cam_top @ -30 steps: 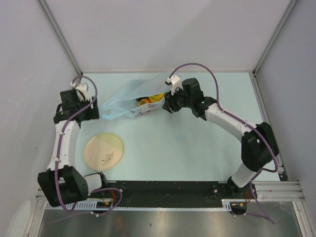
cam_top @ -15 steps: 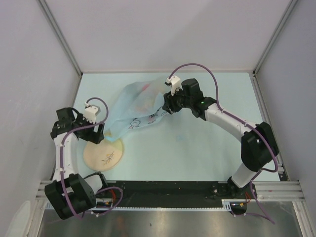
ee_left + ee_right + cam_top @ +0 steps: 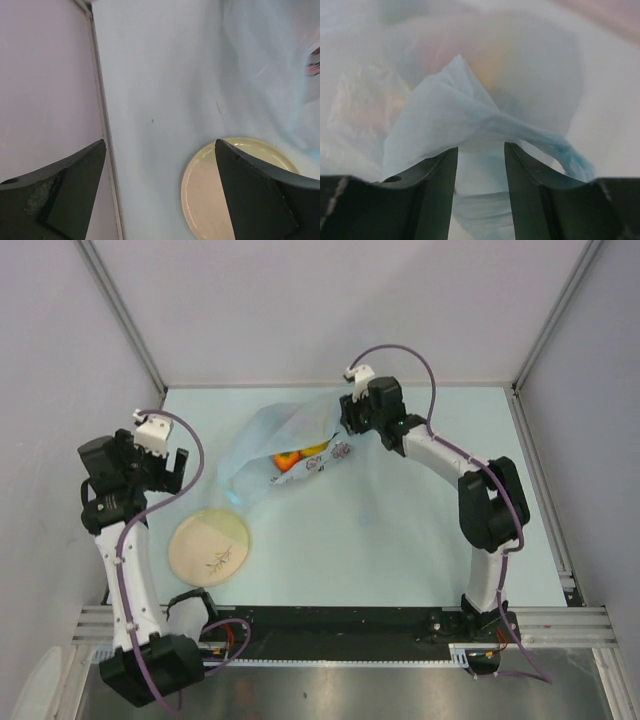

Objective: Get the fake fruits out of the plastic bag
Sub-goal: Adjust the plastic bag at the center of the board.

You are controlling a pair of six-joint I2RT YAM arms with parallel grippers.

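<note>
The plastic bag (image 3: pixel 268 440), crinkled light blue with a printed white panel, lies stretched across the far middle of the table. Fake fruits show through it: an orange-red one (image 3: pixel 287 460) and a yellow banana (image 3: pixel 316 449). My right gripper (image 3: pixel 346 428) is shut on the bag's right end. In the right wrist view, bunched blue plastic (image 3: pixel 470 110) sits between the fingers of the right gripper (image 3: pixel 480 148), with blurred fruit colours behind. My left gripper (image 3: pixel 166 470) is open and empty, left of the bag. In the left wrist view, the left gripper (image 3: pixel 160 146) has wide-apart jaws and the bag (image 3: pixel 272 65) is at upper right.
A round beige plate with a twig drawing (image 3: pixel 209 545) lies at the near left, also under my left gripper in the left wrist view (image 3: pixel 235 185). The left wall and its metal rail (image 3: pixel 100 110) run close beside the left gripper.
My left gripper has come away from the bag's lower left end and moved left. My right gripper has moved toward the far edge with the bag, and the fruits show again.
</note>
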